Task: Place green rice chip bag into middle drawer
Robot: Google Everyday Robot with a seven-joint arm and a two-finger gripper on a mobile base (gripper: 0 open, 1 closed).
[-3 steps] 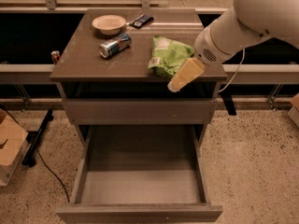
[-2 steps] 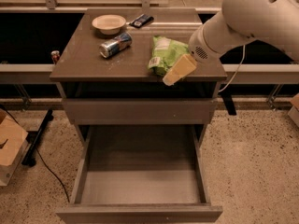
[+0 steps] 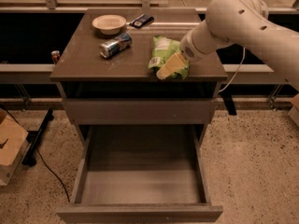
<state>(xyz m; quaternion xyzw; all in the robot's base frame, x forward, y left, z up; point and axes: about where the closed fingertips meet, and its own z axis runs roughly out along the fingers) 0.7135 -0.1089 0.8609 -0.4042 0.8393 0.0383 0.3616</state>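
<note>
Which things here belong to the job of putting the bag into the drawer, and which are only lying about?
For the job:
bag
open drawer, below it
gripper, moving in over the bag's front edge

Lying about:
can, on its side
bowl
black gadget
cardboard box, on the floor

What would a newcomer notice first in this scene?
The big white robot arm fills the upper right, and its gripper is moving in over the green rice chip bag at the right front of the cabinet top. Below, the middle drawer stands pulled wide open, its grey floor bare. A drink can lies on its side left of the bag.
</note>
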